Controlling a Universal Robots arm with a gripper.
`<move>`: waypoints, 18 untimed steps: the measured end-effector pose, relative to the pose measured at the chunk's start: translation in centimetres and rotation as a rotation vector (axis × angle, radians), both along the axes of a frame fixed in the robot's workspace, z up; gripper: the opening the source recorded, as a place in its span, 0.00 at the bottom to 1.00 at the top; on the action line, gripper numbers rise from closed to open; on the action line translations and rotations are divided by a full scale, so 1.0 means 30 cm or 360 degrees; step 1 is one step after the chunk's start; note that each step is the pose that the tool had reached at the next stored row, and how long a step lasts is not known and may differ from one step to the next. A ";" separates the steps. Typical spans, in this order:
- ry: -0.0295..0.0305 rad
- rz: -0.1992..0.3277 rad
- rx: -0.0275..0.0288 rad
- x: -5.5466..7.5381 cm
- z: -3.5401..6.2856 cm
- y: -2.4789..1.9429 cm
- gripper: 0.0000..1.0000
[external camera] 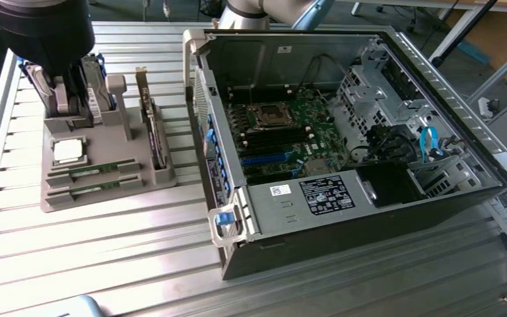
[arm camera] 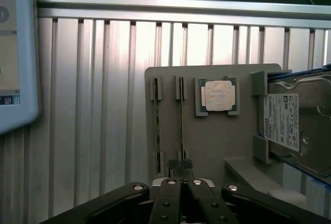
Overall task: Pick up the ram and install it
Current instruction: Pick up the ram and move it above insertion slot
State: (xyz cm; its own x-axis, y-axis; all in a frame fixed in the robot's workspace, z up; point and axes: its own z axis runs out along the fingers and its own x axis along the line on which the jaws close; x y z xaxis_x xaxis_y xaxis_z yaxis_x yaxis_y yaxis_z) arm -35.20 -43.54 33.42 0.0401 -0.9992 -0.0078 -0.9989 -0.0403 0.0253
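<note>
Two ram sticks lie side by side in slots of the grey holder tray (external camera: 103, 198), the farther stick (external camera: 89, 170) beside the nearer one (external camera: 89, 190). In the wrist view both appear edge-on as thin dark lines, one (arm camera: 156, 125) and the other (arm camera: 181, 120). My gripper (arm camera: 181, 166) is shut with nothing between its fingers. It hovers well above the tray, with its tips lined up over the end of the second stick. The dark arm (external camera: 42, 30) hangs over the tray's far end. The open computer case (external camera: 342, 132) shows its motherboard (external camera: 289, 132).
On the tray also sit a square silver processor (arm camera: 217, 95), an upright expansion card (external camera: 154, 132) and hard drives (arm camera: 300, 125). A white device (arm camera: 15, 53) stands beside the tray. The slatted aluminium table (external camera: 103, 264) lies around them. The case wall (external camera: 202, 119) rises next to the tray.
</note>
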 end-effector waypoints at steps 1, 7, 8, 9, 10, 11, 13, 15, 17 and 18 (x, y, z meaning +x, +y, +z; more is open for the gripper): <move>0.00001 0.0000 -0.00001 0.000 -0.005 0.000 0.11; 0.00000 0.0000 0.00000 0.000 -0.035 0.000 0.11; 0.00000 0.0000 0.00000 0.000 -0.040 0.000 0.11; 0.00000 0.0000 0.00000 0.000 -0.045 0.000 0.11; 0.00000 0.0000 0.00000 0.000 -0.050 0.000 0.11; 0.00000 0.0000 0.00000 0.000 -0.055 0.000 0.11; 0.00001 0.0000 0.00000 0.000 -0.065 0.000 0.11; 0.00000 0.0000 0.00000 0.000 -0.074 0.000 0.11; 0.00000 0.0000 -0.00001 0.000 -0.081 0.000 0.11; 0.00000 0.0000 0.00000 0.000 -0.085 0.000 0.11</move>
State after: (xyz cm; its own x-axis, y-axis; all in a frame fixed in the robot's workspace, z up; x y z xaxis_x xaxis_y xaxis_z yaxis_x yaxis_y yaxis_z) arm -35.20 -43.54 30.86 0.0401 -0.9992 -0.0078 -0.9989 -0.0403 0.0253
